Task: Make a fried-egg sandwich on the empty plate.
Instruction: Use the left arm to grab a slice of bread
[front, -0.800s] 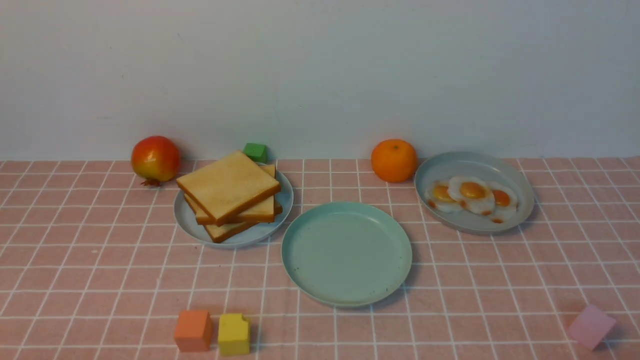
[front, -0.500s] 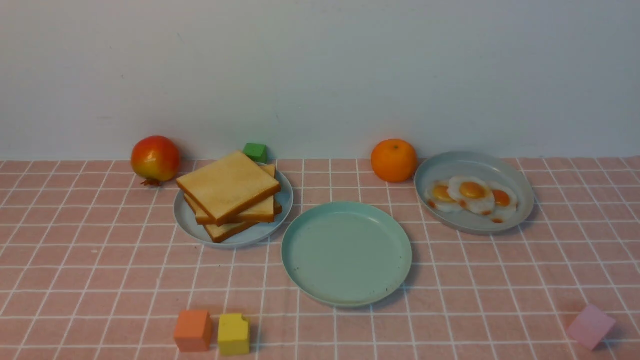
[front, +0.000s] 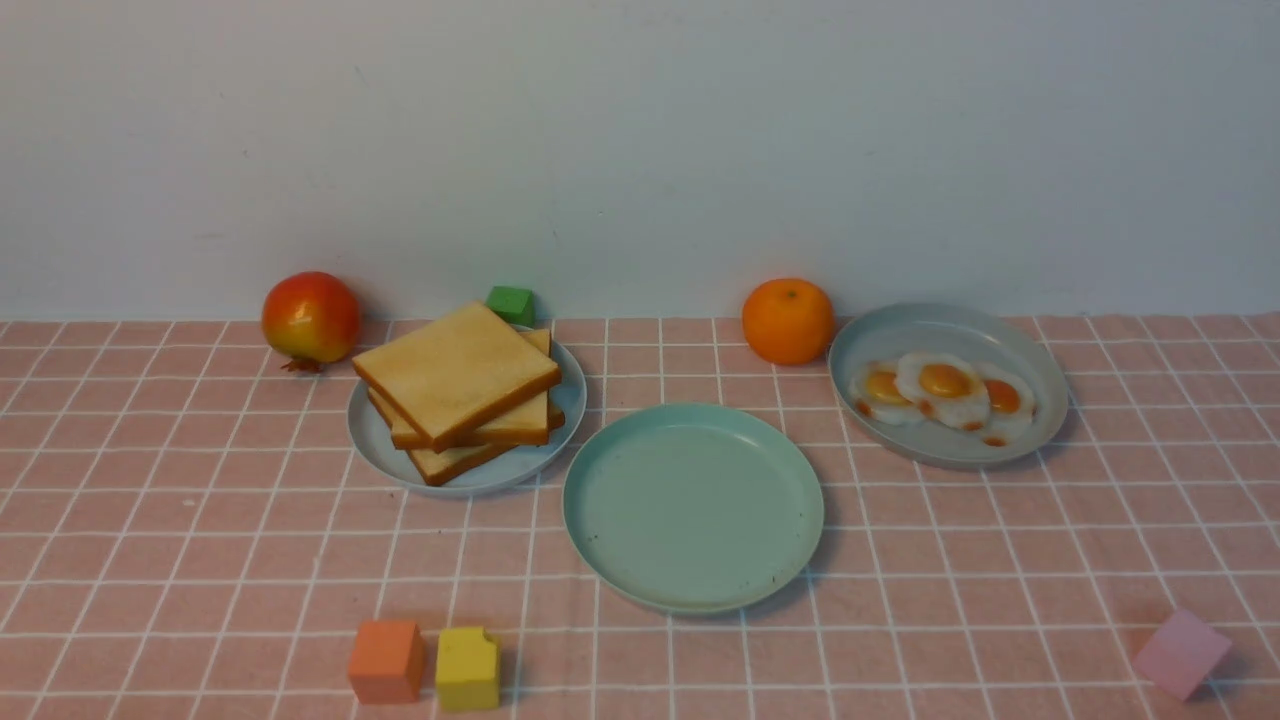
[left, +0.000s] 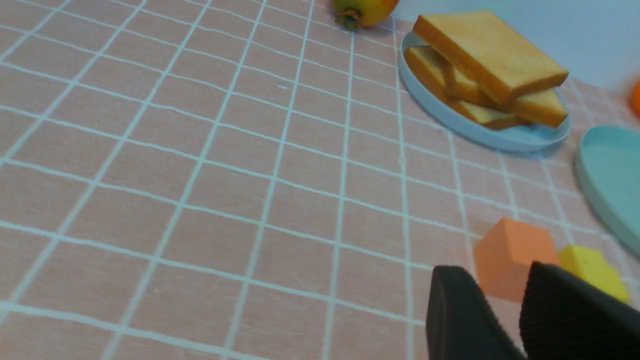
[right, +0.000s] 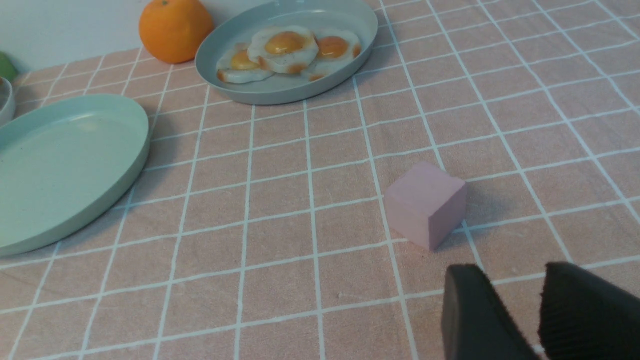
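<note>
Table (front: 200, 560): nothing moves since earlier views; task unstarted, no sandwich yet.
Centre: empty plate (front: 693, 508), bare.
At its 10 o'clock: toast stack (front: 455, 375).
At its 2 o'clock: fried eggs (front: 945, 385).
Both left claw (left: 500, 290) and right claw (right: 515, 285) have jaws parted, holding nothing.

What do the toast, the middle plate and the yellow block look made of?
Toast: probably foam or soft plastic; matte, uniform, clean-cut edges.
Middle plate: matte plastic, possibly fibre blend; soft sheen, tiny dark specks.
Yellow block: likely foam; matte, chunk missing from one top corner.
</note>
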